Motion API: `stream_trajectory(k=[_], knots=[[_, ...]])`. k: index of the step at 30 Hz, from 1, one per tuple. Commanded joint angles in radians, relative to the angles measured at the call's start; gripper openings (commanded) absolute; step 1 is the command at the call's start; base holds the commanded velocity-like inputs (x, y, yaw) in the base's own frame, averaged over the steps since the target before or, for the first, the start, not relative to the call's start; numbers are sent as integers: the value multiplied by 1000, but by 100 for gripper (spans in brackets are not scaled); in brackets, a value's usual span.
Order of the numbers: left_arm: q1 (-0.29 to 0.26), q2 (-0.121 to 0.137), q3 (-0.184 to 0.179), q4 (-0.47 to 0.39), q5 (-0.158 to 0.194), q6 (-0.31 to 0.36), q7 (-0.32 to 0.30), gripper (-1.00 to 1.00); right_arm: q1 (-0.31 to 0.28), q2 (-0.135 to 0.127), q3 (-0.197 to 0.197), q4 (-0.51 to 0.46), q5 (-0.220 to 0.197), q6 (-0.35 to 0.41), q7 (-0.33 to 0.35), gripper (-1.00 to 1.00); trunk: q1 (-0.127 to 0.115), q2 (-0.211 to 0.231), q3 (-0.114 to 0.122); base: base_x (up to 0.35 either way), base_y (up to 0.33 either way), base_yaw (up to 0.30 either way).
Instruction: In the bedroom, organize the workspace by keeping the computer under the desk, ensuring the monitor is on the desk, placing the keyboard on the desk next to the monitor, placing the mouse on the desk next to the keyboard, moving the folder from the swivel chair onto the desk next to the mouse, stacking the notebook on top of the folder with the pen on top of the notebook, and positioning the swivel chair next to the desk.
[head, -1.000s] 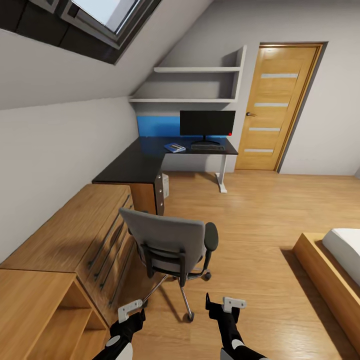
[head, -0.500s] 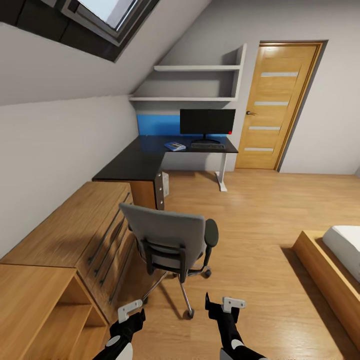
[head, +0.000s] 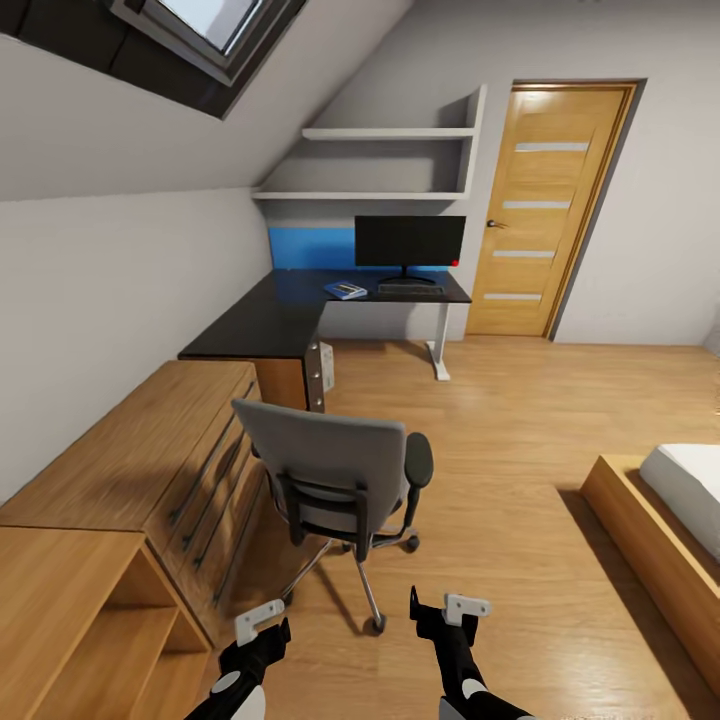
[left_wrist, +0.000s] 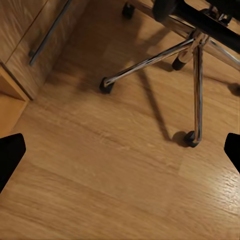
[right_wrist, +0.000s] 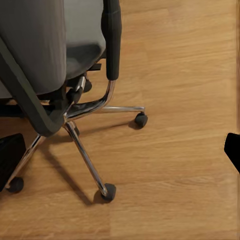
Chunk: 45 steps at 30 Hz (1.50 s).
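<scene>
The grey swivel chair (head: 335, 470) stands on the wood floor in front of me, its back turned toward me, well short of the black L-shaped desk (head: 270, 322). On the desk's far wing are the monitor (head: 410, 242), the keyboard (head: 410, 289) in front of it, and the blue folder (head: 345, 291) with something pale on top. The mouse, notebook and pen are too small to tell apart. The computer (head: 327, 366) shows pale under the desk. My left gripper (head: 262, 625) and right gripper (head: 450, 608) hang open and empty behind the chair's chrome base (left_wrist: 165, 60) (right_wrist: 87, 160).
A light wooden drawer chest (head: 150, 460) and an open shelf unit (head: 90, 620) line the left wall beside the chair. A bed (head: 680, 510) on a wooden frame sits at the right. A wooden door (head: 540, 210) and wall shelves (head: 380, 160) are behind the desk.
The whole view has drifted slightly up and left, so the camera moved. Both grippers keep the same place in the picture and stay open.
</scene>
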Motion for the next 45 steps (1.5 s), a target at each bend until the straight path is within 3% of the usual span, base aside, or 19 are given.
stream_trajectory(k=[1,45], knots=[[-1,1,-8,0,9,-5,7,100,-1,0,8,0,-1,-1,-9,100,4,-8,-4,0,0,-171],[-1,1,-3,14,17,-5,7,100,-1,3,10,0,-1,7,-10,100,173,-316,-140,0,0,-13]])
